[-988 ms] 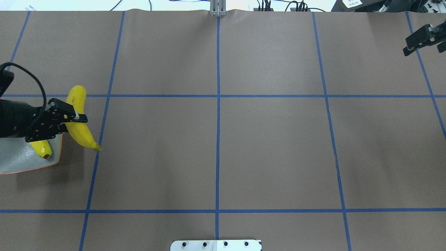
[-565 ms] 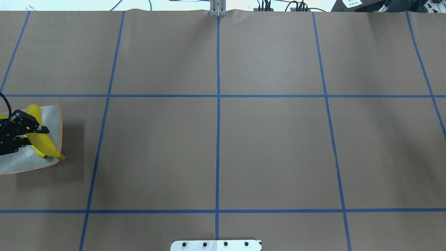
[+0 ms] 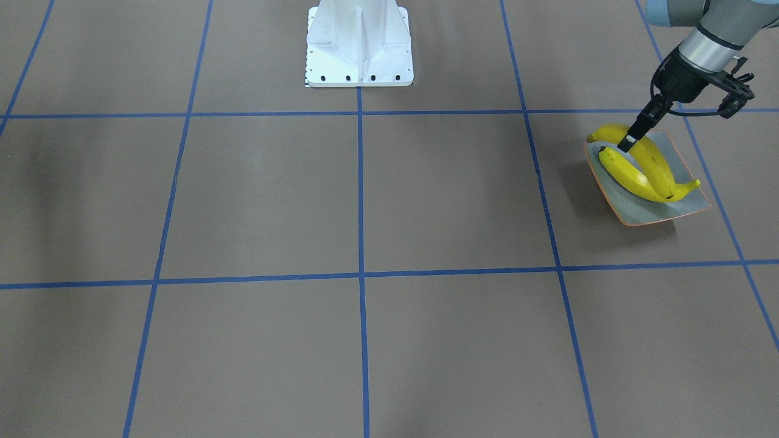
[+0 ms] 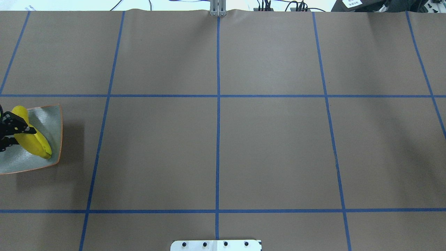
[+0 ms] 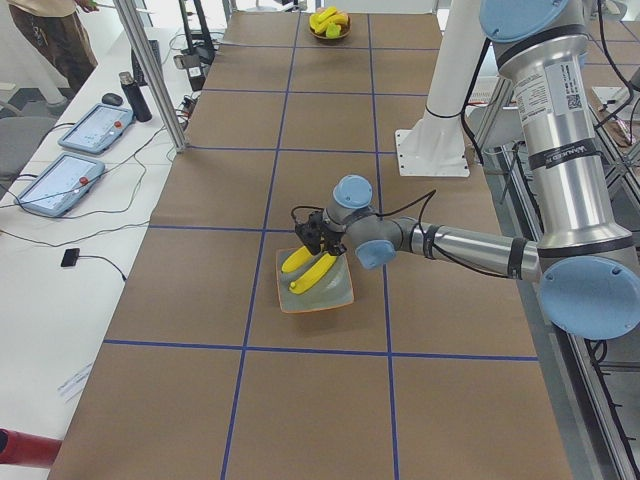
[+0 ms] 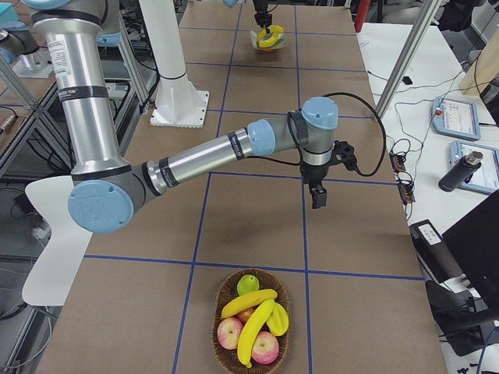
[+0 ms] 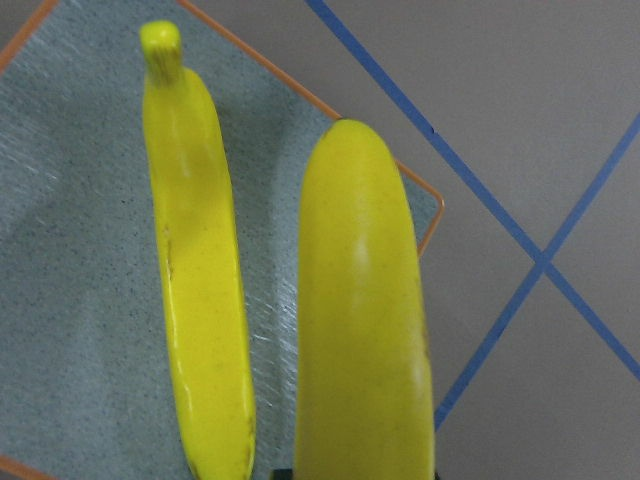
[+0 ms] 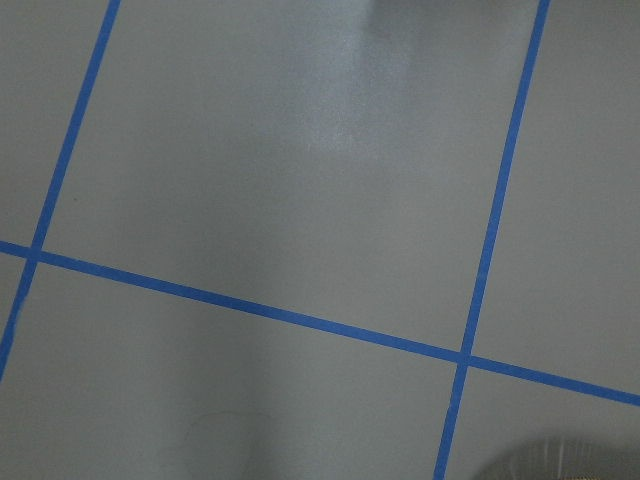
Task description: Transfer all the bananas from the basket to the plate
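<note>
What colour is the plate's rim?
Orange. The plate shows it best in the left wrist view.

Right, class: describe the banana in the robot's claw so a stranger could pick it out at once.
Find the grey-green plate with the orange rim. Of the two bananas there, take the held banana: the left claw grips it, while the other banana lies free beside it.

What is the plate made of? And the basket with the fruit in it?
The plate looks like glazed ceramic, though it might be hard plastic: its grey-green face is glossy and speckled, with a thin orange rim. The basket looks like woven wicker: it is brown, with a ribbed, braided rim.
</note>
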{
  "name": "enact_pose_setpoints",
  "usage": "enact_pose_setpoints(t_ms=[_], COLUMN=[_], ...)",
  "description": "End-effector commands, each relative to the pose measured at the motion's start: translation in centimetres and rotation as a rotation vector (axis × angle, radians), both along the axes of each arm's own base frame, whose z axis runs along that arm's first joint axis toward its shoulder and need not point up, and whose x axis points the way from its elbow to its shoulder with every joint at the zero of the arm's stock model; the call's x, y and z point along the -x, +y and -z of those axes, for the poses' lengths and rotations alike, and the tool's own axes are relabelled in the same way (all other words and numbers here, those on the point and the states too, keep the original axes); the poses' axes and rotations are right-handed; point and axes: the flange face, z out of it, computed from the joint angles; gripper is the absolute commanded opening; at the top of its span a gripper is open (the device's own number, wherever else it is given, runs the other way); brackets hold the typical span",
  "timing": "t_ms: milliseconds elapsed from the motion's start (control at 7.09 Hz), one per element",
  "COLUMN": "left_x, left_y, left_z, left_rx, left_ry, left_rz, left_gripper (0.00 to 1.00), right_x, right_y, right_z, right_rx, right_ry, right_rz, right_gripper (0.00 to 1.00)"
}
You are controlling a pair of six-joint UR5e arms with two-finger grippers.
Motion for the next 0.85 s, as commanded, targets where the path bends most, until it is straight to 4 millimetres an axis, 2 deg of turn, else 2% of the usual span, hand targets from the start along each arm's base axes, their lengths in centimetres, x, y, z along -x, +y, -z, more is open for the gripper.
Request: enact_pose_setpoints(t_ms=[0,141,282,423,565,706], left_x=[-0.3,-0.3,-0.4,-0.2,0.0,0.0], left_y=[-0.5,-0.6,-0.5,-0.4,-0.4,-0.4], left_z=[-2.0,-3.7,-4.4,-4.5,-4.7,-4.5], left_rx=[-0.013,-0.027,-0.030,-0.050,-0.051,-0.054], left_ry=[0.001,0.012,0.012,0.004,0.000,0.001], left_rz=[-0.002,-0.005,-0.010,-0.020,-0.020,-0.019], left_gripper=[0.09,0.18,0.41,0.80,1.00,1.00], right_x=[0.0,0.0,0.0,0.0,0.0,0.0], right_y=[0.0,-0.1,-0.1,-0.2,-0.1,-0.1], right_z=[0.2,0.3,0.4,0.6,0.6,0.6], right_rx=[-0.007,-0.008,-0.010,-0.012,-0.012,-0.012], right_ry=[0.000,-0.001,-0.001,-0.001,-0.001,-0.001], right_rz=[0.000,0.000,0.000,-0.001,-0.001,-0.001], right_gripper=[1.00,1.00,1.00,1.00,1.00,1.00])
